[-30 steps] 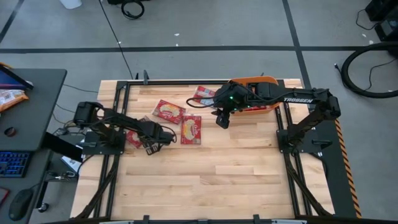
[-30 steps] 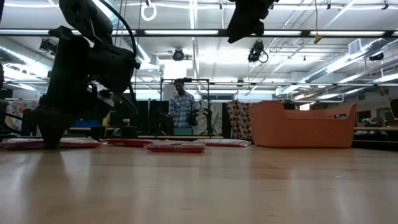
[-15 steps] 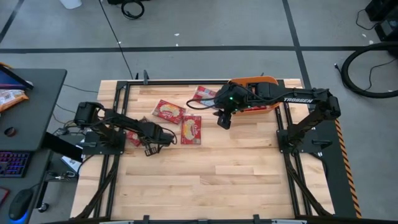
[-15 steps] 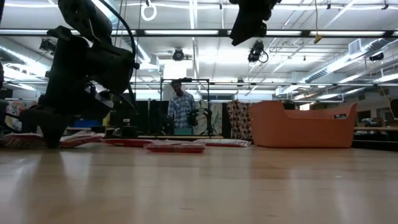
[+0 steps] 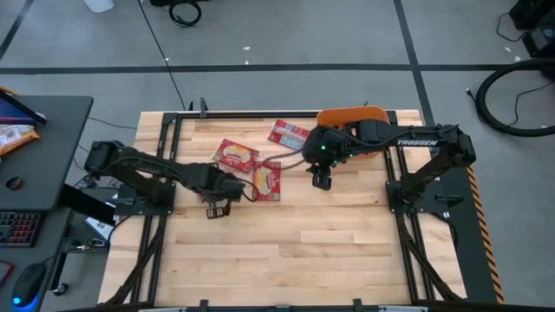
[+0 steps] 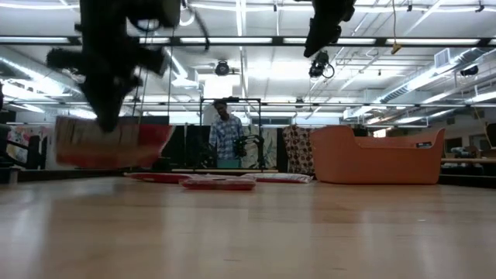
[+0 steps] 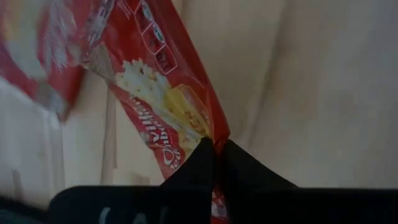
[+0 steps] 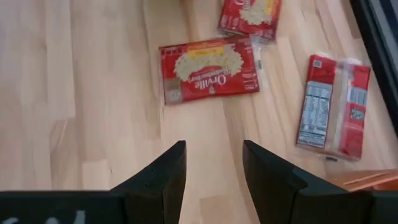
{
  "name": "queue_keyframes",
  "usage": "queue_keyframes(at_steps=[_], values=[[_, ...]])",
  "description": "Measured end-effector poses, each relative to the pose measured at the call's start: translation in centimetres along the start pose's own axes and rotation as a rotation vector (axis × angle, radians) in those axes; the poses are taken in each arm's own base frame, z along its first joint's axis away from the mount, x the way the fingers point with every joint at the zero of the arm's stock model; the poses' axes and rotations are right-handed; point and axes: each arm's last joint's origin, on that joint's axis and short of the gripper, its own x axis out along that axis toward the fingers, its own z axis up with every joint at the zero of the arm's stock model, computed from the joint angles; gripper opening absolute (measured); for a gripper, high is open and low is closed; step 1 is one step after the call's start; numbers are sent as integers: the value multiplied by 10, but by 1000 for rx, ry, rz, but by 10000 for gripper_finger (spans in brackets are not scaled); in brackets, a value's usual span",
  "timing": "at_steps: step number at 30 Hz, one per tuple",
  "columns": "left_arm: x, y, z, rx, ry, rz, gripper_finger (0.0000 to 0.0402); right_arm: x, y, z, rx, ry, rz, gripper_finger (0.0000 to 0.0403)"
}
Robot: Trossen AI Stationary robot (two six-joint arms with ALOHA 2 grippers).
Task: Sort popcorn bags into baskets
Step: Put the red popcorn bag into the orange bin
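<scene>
My left gripper [image 5: 216,208] is shut on a red popcorn bag [image 7: 161,93] near the table's left side; in the low view that bag [image 6: 108,143] hangs clear of the wood. Three more bags [image 5: 235,156] [image 5: 267,180] [image 5: 289,133] lie flat on the table. My right gripper [image 5: 323,180] hovers open above bare wood next to them, its fingers [image 8: 168,168] around nothing. The orange basket [image 5: 355,115] stands at the far right edge, partly hidden under the right arm. My left gripper pinches the bag by one edge [image 7: 208,134] between its two shut fingers. The fingers come from above and point down. The bag hangs below them, broadside in the low view, lifted clear of the table.
In the right wrist view, two bags lie face up [image 8: 208,68] [image 8: 249,12] and one lies label side up [image 8: 333,109]. Bare wood covers the near half of the table [image 5: 303,251]. A person [image 6: 226,136] stands in the room beyond the far edge.
My left gripper has risen with the bag. The bag lay flat on the table, then tipped up at one side, and now hangs clear. My right gripper has tipped further down, its fingertips shifting a little toward the near right; its fingers stay apart.
</scene>
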Motion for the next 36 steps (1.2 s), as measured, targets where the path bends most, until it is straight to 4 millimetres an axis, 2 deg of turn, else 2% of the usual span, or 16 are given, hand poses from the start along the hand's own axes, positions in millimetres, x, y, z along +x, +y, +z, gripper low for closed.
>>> queue_keyframes(at_steps=[4,7,12,16,20,29,32,36], values=[[-38,6,6,13,-114,-39,17,0,5,0,-76,-8,-43,162],[-66,12,14,40,-225,-86,17,-5,4,3,-55,-22,-30,162],[-108,22,26,94,-381,-149,17,-25,1,16,-44,-92,-9,169],[-130,35,38,52,-507,-168,17,-48,1,29,-84,-185,-8,181],[-144,46,46,-2,-605,-174,17,-66,2,37,-136,-256,-10,197],[-160,56,57,-97,-750,-238,17,-90,0,41,-71,-285,-2,234],[-159,55,66,-99,-791,-240,17,-93,0,38,-47,-254,-8,241],[-149,55,82,-115,-803,-240,17,-98,-5,32,-34,-194,-84,244]])
